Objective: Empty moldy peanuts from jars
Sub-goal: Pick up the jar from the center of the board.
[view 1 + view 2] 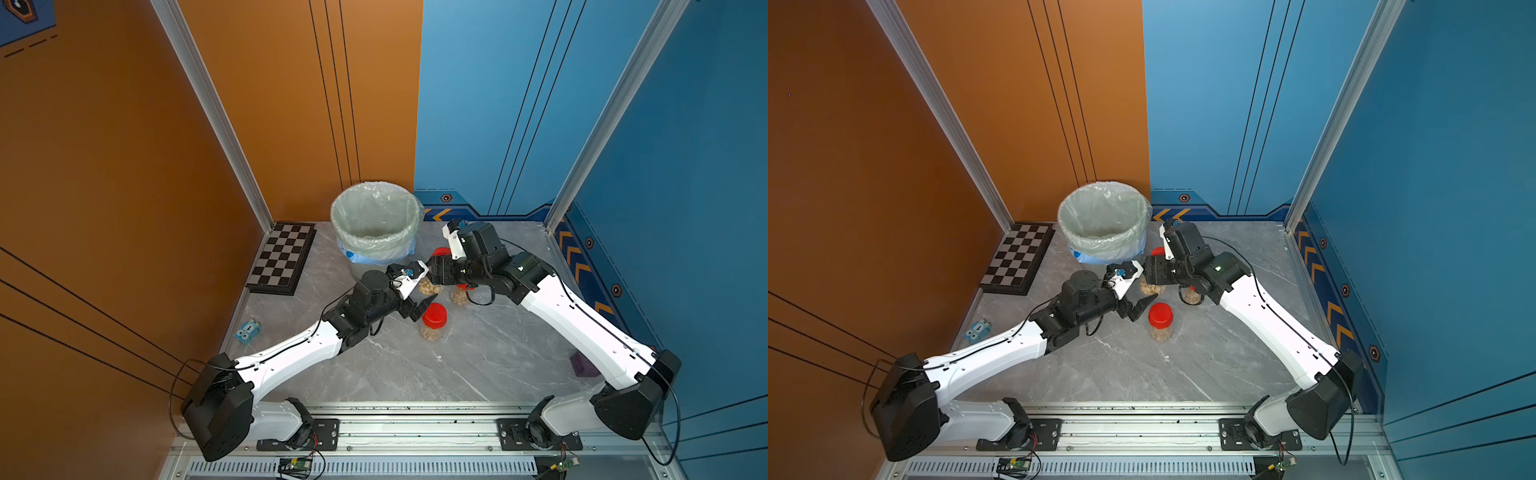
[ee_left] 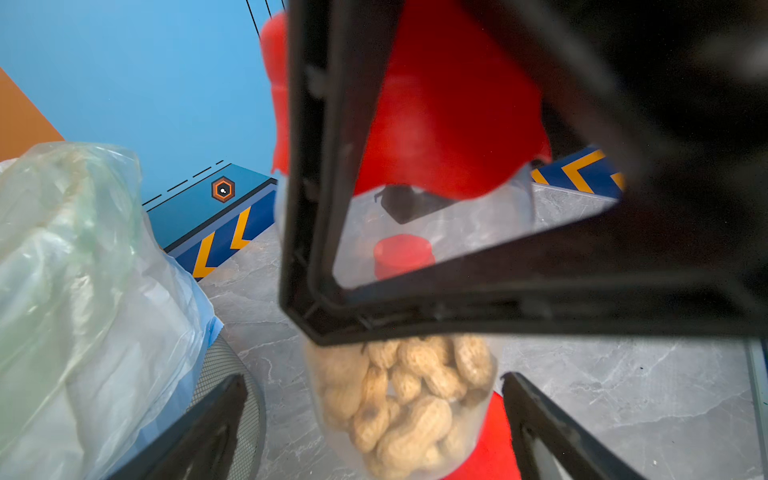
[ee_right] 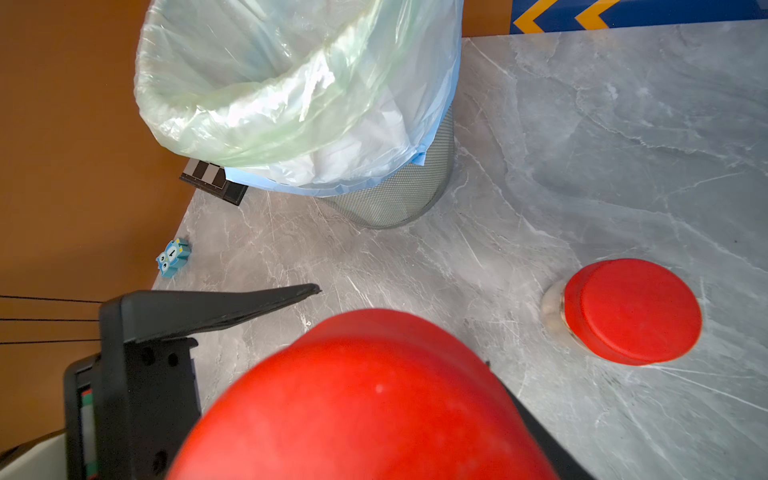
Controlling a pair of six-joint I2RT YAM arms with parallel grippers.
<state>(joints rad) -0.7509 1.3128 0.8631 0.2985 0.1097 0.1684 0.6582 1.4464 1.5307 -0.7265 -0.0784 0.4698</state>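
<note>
Right, as it stands: the right gripper (image 3: 403, 332) is clamped across the red lid (image 3: 365, 399) of one jar, call it the held jar (image 1: 1149, 288), just in front of the bag-lined bin (image 1: 374, 247). The left gripper (image 1: 427, 284) stands wide, one finger on either side of that jar's clear body, gripping nothing; the left wrist view shows a gap on both sides. Peanuts (image 2: 415, 386) fill its lower part, the lid is on, and nothing has been emptied. Its base is clear of the table (image 1: 457, 365). Two more jars stand closed: the near jar (image 1: 433, 320) below the left gripper's lower finger, and the third jar (image 1: 459, 296) half hidden under the right arm. To me this looks like the set-up for unscrewing, with the left gripper holding the body while the right turns the cap. Several things could go wrong. A loose or off-centre left grip would let the whole jar spin with its lid. Too hard a squeeze could buckle the thin plastic. If the lid came free before the jar was over the bin, nuts would scatter on the table.
</note>
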